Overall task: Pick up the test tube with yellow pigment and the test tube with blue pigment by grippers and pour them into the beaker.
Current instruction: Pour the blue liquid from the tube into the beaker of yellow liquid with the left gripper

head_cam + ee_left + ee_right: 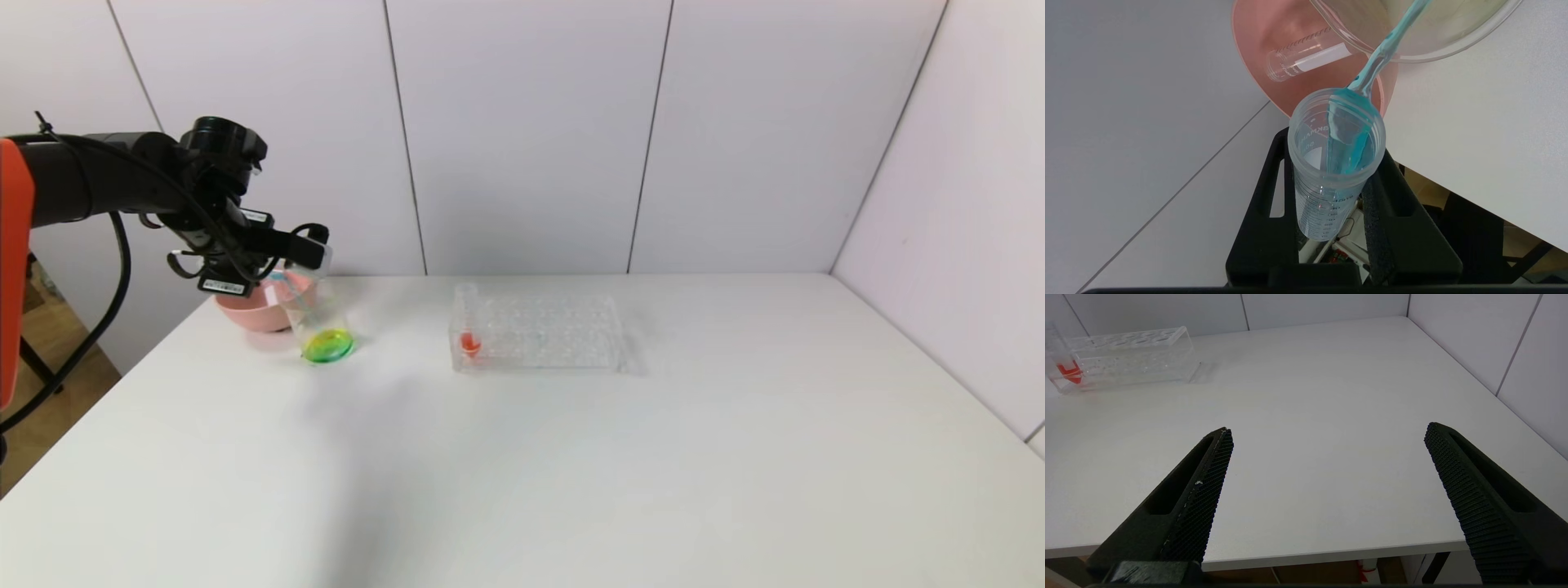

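Observation:
My left gripper (304, 245) (1334, 163) is shut on the test tube with blue pigment (1331, 179) (317, 260). It holds the tube tipped, mouth down, over the beaker (321, 314) (1425, 36) at the table's far left. A blue stream (1380, 53) runs from the tube's lip into the beaker, whose bottom holds yellow-green liquid (327, 345). No tube holding yellow pigment is in view. My right gripper (1327, 428) hangs open and empty above the table's front edge, out of the head view.
A pink bowl (260, 304) (1257, 49) sits just behind the beaker with an empty clear tube (1306, 61) lying in it. A clear tube rack (543, 331) (1126, 359) stands mid-table, with a red-liquid tube (468, 322) in its left end.

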